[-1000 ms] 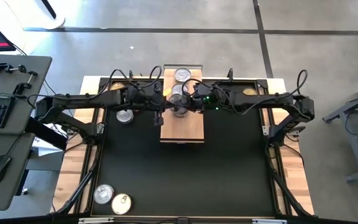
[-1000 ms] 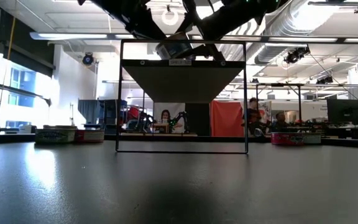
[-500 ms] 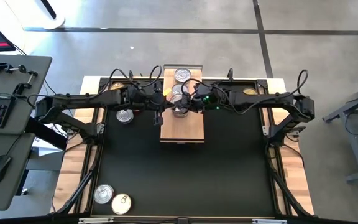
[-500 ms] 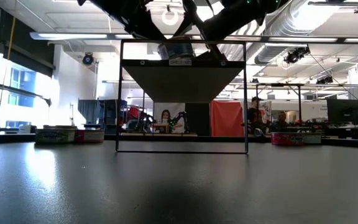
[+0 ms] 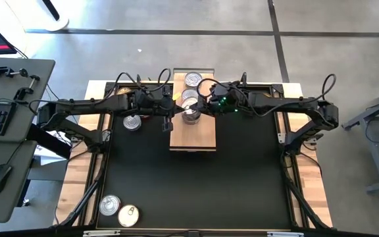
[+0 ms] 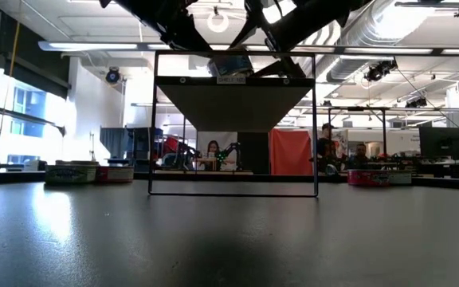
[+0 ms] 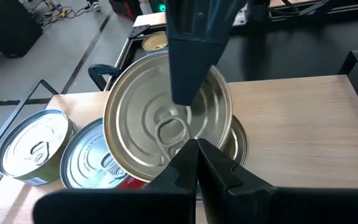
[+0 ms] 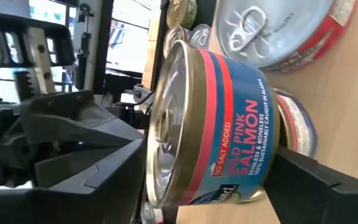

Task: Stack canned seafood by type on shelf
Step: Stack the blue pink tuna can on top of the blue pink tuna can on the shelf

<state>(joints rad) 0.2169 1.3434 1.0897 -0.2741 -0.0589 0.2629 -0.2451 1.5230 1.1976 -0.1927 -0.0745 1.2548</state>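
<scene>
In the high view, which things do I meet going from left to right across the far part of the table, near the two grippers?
Lone can on the mat → left gripper → can between the grippers → right gripper.

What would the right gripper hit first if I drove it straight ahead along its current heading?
Most likely the left gripper, just beyond the salmon can held tilted in its fingers above another can. It is facing the right gripper across that can. Depth there is hard to judge.

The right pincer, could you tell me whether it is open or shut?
Shut: right pincer fingers grip either side of the salmon can, which is held tilted above another can.
</scene>
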